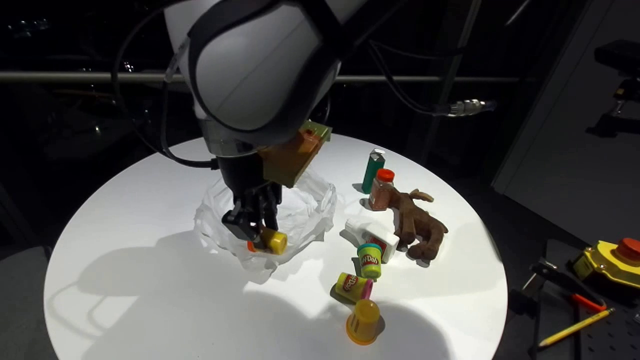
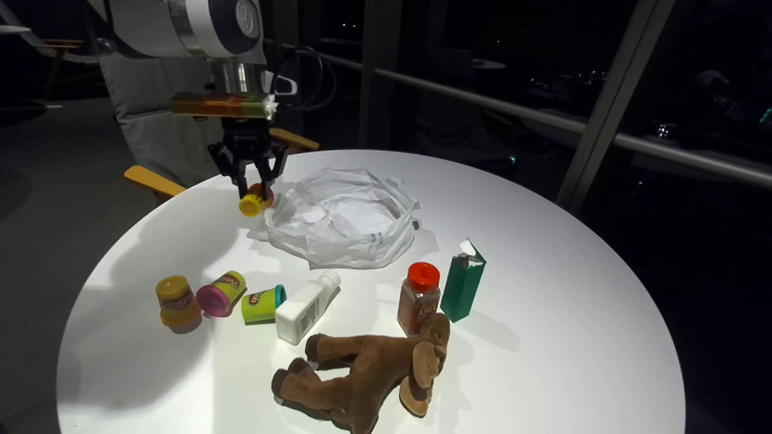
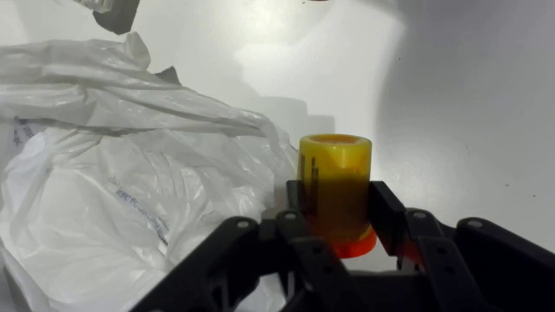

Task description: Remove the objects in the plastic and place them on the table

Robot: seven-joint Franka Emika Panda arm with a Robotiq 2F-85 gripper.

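My gripper [image 3: 336,199] is shut on a yellow tub with a red lid [image 3: 336,162], one finger on each side. In an exterior view the tub [image 2: 251,207] lies sideways in the grip, held off the table [image 2: 543,313], beside the rim of the plastic [image 2: 350,244]. Only crumpled white folds show inside the plastic. On the table are a brown plush animal [image 2: 368,380], a red-capped jar [image 2: 416,298], a green carton [image 2: 462,286], a white bottle [image 2: 306,310], a teal-lidded tub [image 2: 259,306], a pink-lidded tub [image 2: 223,293] and an orange-yellow tub [image 2: 177,298].
Beyond the table's edge, an exterior view shows a side surface with a yellow pencil [image 1: 575,327], an orange-handled tool [image 1: 560,280] and a yellow box with a red button [image 1: 612,262]. A chair [image 2: 151,120] stands behind the arm. Cables hang around the wrist.
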